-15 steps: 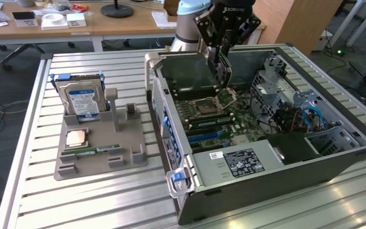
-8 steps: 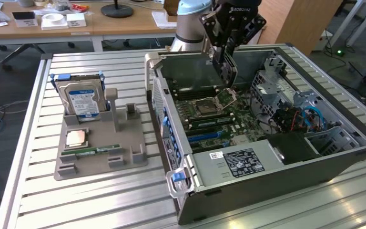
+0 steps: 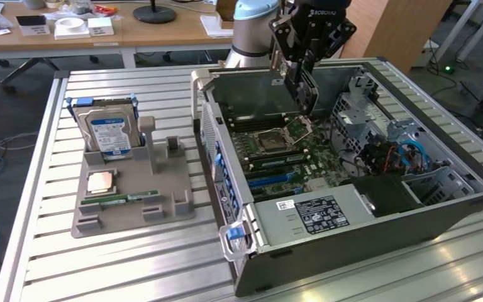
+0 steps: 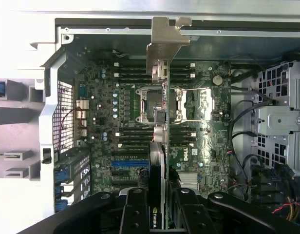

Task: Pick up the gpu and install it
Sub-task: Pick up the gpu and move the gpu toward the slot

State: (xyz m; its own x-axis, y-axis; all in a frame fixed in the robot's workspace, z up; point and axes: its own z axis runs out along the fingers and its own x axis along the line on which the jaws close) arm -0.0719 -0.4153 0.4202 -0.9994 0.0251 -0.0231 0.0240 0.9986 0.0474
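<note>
Nearest up: slatted counter [image 3: 141, 264], open case [image 3: 351, 245] sitting on the exterior view's right with its power supply [image 3: 317, 214] at the near end. Over on the exterior view's left, grey holder [image 3: 133, 217] with a CPU [image 3: 100, 182], a memory stick [image 3: 122, 197] and, upright at the far end, a hard drive [image 3: 107, 129]. Deeper in the case, motherboard [image 3: 283, 160] lying flat. Above it, gripper [image 3: 299, 69] pinched partway shut on the gpu [image 3: 306, 104], held on edge and hanging right over the socket [image 3: 279, 139]. Touching the board or not, can't tell. Way back, wooden desk [image 3: 141, 31] with clutter.
</note>
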